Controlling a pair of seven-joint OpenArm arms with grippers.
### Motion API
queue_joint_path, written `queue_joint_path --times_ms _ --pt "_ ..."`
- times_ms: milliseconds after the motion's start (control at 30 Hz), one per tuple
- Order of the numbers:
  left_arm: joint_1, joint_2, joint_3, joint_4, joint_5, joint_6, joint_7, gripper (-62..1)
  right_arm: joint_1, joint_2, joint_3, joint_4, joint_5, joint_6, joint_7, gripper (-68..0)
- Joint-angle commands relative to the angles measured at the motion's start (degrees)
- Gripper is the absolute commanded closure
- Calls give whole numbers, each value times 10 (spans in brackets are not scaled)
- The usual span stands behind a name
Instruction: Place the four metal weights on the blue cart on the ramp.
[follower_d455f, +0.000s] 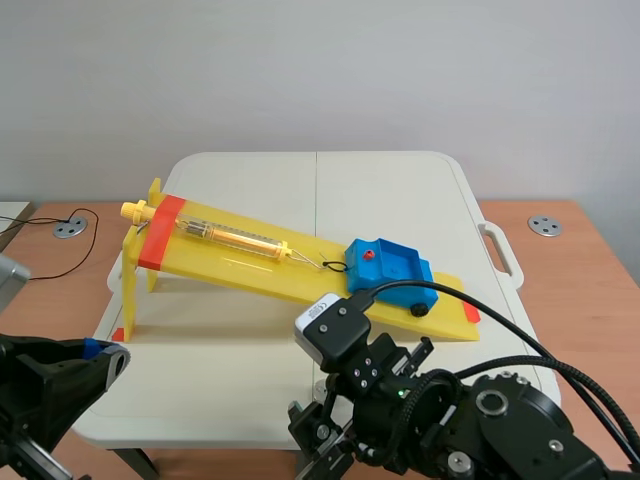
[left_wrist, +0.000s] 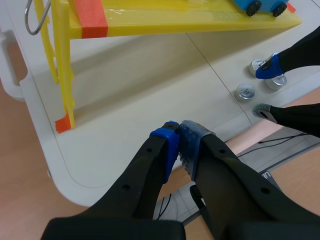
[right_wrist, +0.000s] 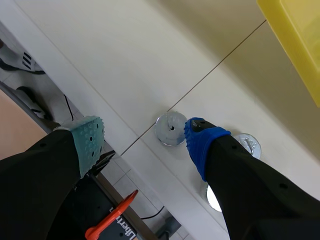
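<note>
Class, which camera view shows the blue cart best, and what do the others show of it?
The scene view: the whole blue cart sits near the low end of the yellow ramp, tray and one wheel visible. The left wrist view catches only its wheels and lower edge. The right wrist view shows none of it.

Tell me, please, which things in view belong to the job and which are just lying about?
Job: metal weights, three visible; blue cart; yellow ramp; right end effector, open above the weights.
Lying about: clear tube on the ramp; desk grommets; left end effector, shut on nothing.
</note>
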Motion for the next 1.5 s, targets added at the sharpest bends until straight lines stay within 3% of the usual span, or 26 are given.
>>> queue_joint_path --times_ms 0,767,1133,1267,1467 --pt "-3 -2 -6 42 -29 -16 -51 -29 55 -16 -4 21 16 -24 80 -346" --pt "-3 -2 -6 42 -29 -16 -51 -29 92 -33 -37 -58 7 -33 86 -317" --pt "-3 -2 -6 42 -29 -16 -51 -29 92 -33 -37 -83 7 -48 85 -206" --pt "-3 -2 -6 42 -29 -16 -51 -29 92 -32 -37 -83 6 -73 84 -140" --pt "-3 -2 -6 42 -29 -16 -51 -29 93 -31 -37 -83 0 -73 70 -41"
